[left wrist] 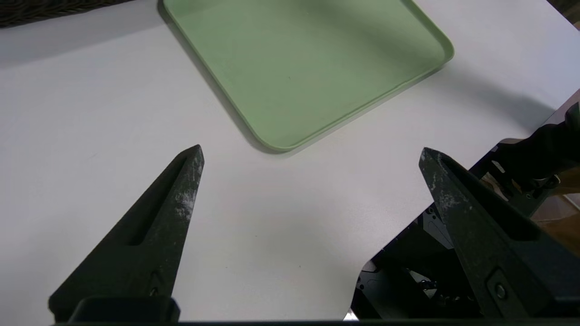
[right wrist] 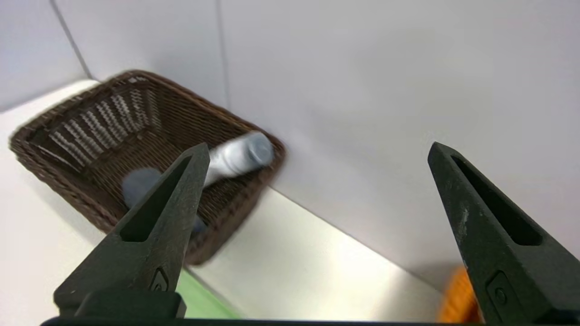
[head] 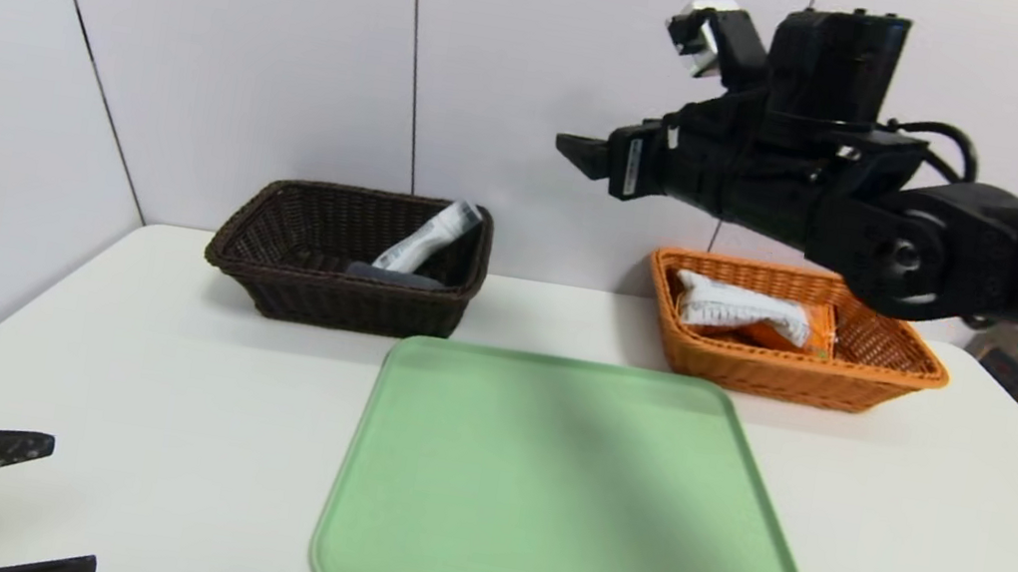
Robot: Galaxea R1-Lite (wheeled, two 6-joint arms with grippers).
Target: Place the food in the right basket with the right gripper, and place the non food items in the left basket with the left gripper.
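The food, an orange snack packet [head: 745, 314] with a white panel, lies inside the right basket [head: 798, 380], the orange-brown one. In the left basket [head: 344, 307], the dark brown one, the white tube [head: 427, 239] leans on the back rim beside the dark grey cloth roll [head: 394, 276]. My right gripper [head: 584, 156] hangs open high above the table between the two baskets, pointing left, with nothing in it. Its wrist view shows the open gripper [right wrist: 318, 148], the tube [right wrist: 240, 156] and the left basket [right wrist: 90, 117]. My left gripper [head: 73, 503] hangs open and empty above the table's near left corner.
A green tray [head: 573, 498] with nothing on it lies in the middle of the white table, in front of both baskets. The left wrist view shows the open gripper [left wrist: 311, 154] over bare table near the tray's corner [left wrist: 308, 59]. A white panelled wall stands behind the baskets.
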